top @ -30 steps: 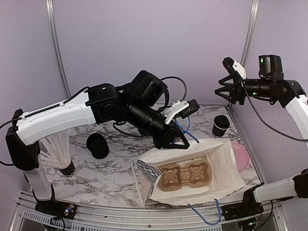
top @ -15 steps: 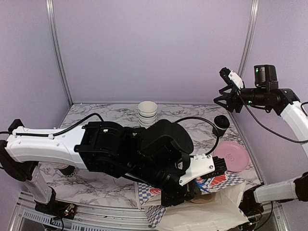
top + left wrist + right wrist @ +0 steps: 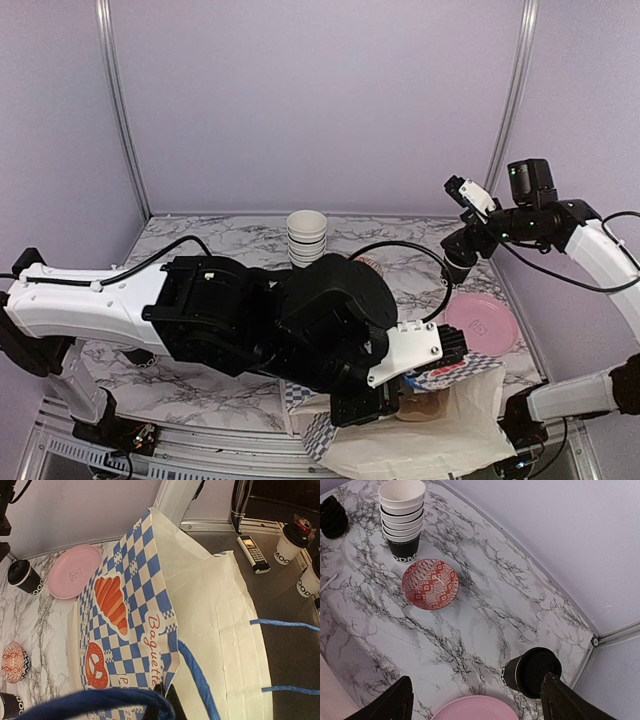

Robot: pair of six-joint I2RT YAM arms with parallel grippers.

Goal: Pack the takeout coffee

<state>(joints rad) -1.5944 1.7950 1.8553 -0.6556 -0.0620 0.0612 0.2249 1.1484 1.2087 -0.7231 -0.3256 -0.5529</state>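
Pinched shut with the left gripper on a blue handle of the checkered paper bag, a brown cardboard tray just showing in its mouth. Coming down with the right gripper spread wide and holding nothing, still well above and short of the takeout coffee, lidded, upright on the marble table near its far right corner, beside the pink plate, outside the bag.

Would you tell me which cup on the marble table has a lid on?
The lone black cup beside the pink plate; the stacked cups stand open, white-rimmed.
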